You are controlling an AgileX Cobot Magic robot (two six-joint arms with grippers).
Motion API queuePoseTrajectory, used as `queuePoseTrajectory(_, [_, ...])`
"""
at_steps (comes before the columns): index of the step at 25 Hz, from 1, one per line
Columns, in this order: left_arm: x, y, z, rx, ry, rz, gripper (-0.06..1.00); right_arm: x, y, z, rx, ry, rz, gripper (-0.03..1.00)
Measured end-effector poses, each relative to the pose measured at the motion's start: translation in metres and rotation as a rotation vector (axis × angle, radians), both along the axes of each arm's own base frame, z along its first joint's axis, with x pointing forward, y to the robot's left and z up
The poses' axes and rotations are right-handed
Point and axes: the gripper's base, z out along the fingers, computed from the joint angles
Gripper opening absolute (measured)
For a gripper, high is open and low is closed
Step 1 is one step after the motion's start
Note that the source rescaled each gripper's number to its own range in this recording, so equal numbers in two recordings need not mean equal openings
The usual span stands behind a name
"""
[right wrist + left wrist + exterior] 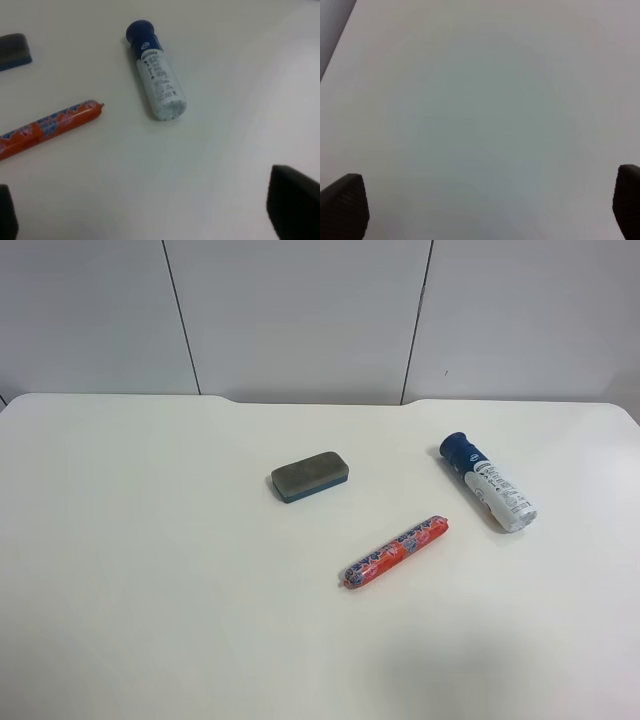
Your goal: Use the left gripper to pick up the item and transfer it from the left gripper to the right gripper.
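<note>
The item, a white-and-blue bottle [488, 481] with a dark blue cap, lies on its side at the right of the white table [150, 540]. The right wrist view shows the bottle [157, 75] ahead of my right gripper [150, 212], whose black fingertips [292, 205] stand wide apart with nothing between them. My left gripper [485, 210] is open too, its fingertips [345, 205] at the picture's corners over bare table, and no object shows in that view. Neither arm appears in the exterior high view.
A red-blue patterned sausage stick [395, 551] lies near the table's middle, also seen as the sausage stick [47, 127] beside the bottle. A grey-topped blue eraser [310, 476] sits further back. Grey wall panels rise behind the table's far edge.
</note>
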Motion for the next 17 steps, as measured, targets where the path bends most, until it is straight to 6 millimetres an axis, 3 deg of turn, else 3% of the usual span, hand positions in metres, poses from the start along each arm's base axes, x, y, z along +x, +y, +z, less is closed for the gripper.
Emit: queuePoseTrajectory(17, [0.0001, -0.0001, 0.0, 0.0, 0.0, 0.019, 1.0, 0.0, 0.0, 0.0, 0.0, 0.0, 0.0, 0.99])
